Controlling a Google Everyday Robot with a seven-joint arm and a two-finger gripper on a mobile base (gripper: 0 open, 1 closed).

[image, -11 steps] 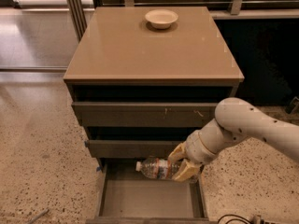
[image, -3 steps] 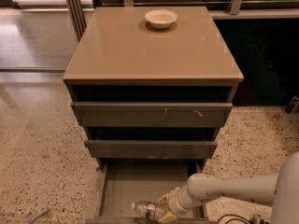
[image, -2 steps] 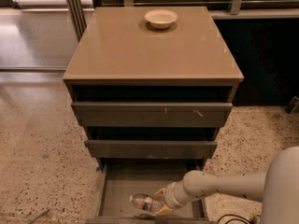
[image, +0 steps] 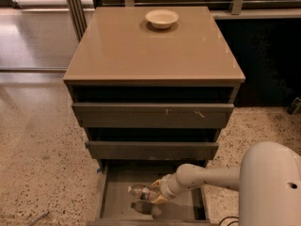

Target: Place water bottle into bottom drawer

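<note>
Speckled terrazzo flooring (image: 37, 164) is seen around a grey-brown three-drawer cabinet (image: 155, 55), and every place below is given relative to that cabinet. On its smooth top, near the back edge, a shallow cream bowl (image: 162, 18) is set. Beneath the top, the two flat-fronted upper drawers (image: 153, 115) are nearly shut. The wide, shallow bottom drawer (image: 107, 197) at the cabinet's foot is pulled out, so its flat floor is exposed.

From the cabinet's right side a pale, rounded robot arm (image: 211, 177) is reached into the open tray. The two-finger gripper (image: 158, 196) is found over the middle of the drawer floor. Its fingers are judged to be clasped on one end of the small clear ribbed plastic water bottle (image: 140, 190), which is held lying sideways with its free end towards the cabinet's left side. A dark shadow (image: 141, 207) is cast on the floor just in front of the bottle, so the bottle is taken to be hovering slightly above the floor.

The step in hand is judged to be the set-down. The bottle is best lowered until it lies on the floor before the fingers are parted, since a round bottle let go from above may roll towards a side wall
</note>
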